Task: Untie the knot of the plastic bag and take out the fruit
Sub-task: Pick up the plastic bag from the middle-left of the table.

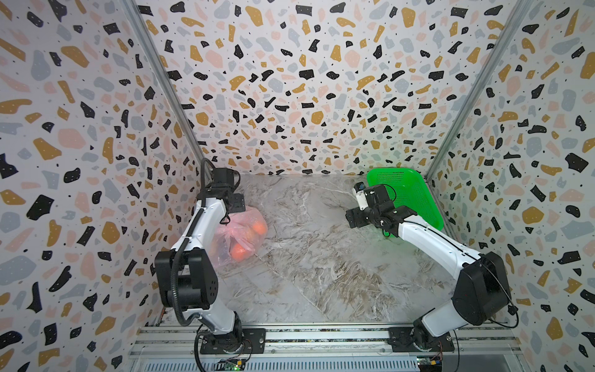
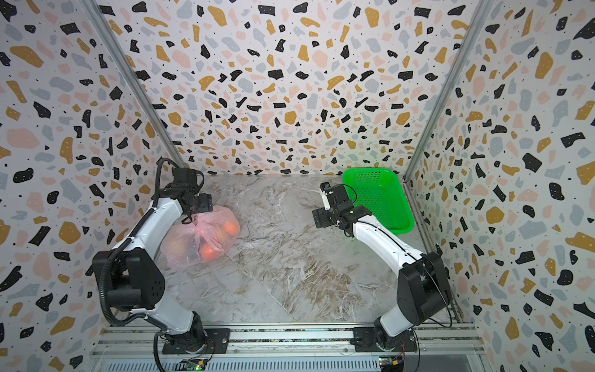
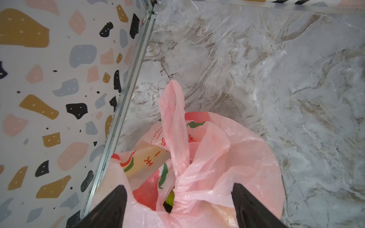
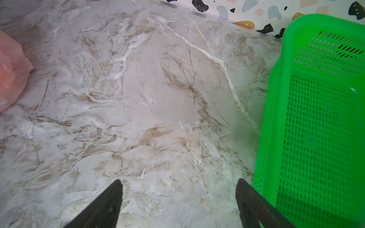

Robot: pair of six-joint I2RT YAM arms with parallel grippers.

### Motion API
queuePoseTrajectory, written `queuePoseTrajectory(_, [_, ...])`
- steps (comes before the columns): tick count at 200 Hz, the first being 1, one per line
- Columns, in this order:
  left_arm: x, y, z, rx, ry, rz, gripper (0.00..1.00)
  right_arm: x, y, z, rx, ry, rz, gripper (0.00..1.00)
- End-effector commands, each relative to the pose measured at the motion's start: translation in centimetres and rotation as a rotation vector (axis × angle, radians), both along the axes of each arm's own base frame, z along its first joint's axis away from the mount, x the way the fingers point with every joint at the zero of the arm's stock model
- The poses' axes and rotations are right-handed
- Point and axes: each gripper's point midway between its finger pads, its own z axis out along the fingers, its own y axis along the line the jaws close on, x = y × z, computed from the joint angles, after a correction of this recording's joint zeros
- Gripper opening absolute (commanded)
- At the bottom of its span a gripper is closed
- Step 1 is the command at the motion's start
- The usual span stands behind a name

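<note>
The pink plastic bag (image 1: pixel 240 236) (image 2: pixel 193 248) lies on the marble table by the left wall. Orange tangerines (image 1: pixel 240 252) (image 2: pixel 209 252) of the fruit show through it. In the left wrist view the knot (image 3: pixel 180 194) is a twisted bunch with one long handle end (image 3: pixel 171 110) sticking up, and a bit of green fruit (image 3: pixel 170 198) shows in the gap beside it. My left gripper (image 3: pixel 178 185) (image 1: pixel 226 220) hangs just over the bag, open, one finger on each side of the knot. My right gripper (image 4: pixel 179 180) (image 1: pixel 354 218) is open above bare table, holding nothing.
A bright green perforated basket (image 1: pixel 410 196) (image 2: pixel 381 196) (image 4: pixel 316 128) stands at the back right, close beside the right gripper. Patterned walls enclose the table on the left, back and right, with a metal rail (image 3: pixel 118 110) right next to the bag.
</note>
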Motion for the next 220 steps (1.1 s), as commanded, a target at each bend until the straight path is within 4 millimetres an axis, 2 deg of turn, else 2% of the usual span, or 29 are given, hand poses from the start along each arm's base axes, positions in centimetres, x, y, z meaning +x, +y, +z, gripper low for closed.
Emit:
queuePoseTrajectory(1, [-0.8,-1.2,-1.2,-0.018,0.103,-0.104,0.85,-0.4,0.0,3.4,0.041,-0.045,0.003,0.91])
queuePoseTrajectory(16, [-0.9,-1.3,-1.9,-0.012,0.131,-0.119,0.84,-0.6,-0.1,3.6,0.040,-0.050,0.005,0.91])
queuePoseTrajectory(44, [-1.7,0.3,-3.7,0.072,0.167,-0.072,0.86,-0.7,-0.2,3.7,0.040,-0.055,0.003,0.92])
queuePoseTrajectory(63, [-1.5,-0.3,-4.9,0.042,0.167,-0.088,0.85,-0.6,-0.2,3.9,0.043,-0.062,0.002,0.92])
queuePoseTrajectory(89, [-1.3,-0.2,-7.1,0.046,0.225,-0.086,0.77,-0.5,-0.2,4.0,0.046,-0.065,0.001,0.93])
queuePoseTrajectory(106, [-1.1,-1.1,-7.9,-0.007,0.228,-0.104,0.75,-0.5,-0.3,4.0,0.040,-0.069,-0.004,0.93])
queuePoseTrajectory(138, [-1.4,-2.1,-8.4,-0.058,0.207,-0.121,0.50,-0.6,-0.8,4.1,0.033,-0.081,-0.016,0.93])
queuePoseTrajectory(157, [-1.4,-2.8,-7.6,-0.094,0.160,-0.135,0.28,-0.5,-1.0,4.1,0.033,-0.083,-0.023,0.93])
queuePoseTrajectory(189, [-1.5,-5.5,-5.8,-0.140,0.085,-0.195,0.02,-0.4,-1.0,4.1,0.037,-0.085,-0.028,0.93])
queuePoseTrajectory(203, [-1.6,-7.9,-4.8,-0.154,0.053,-0.249,0.00,-0.5,-1.1,3.9,0.039,-0.085,-0.031,0.93])
queuePoseTrajectory(220, [-2.0,-11.8,-3.9,-0.178,0.017,-0.338,0.00,-0.6,-1.3,3.7,0.046,-0.081,-0.039,0.93])
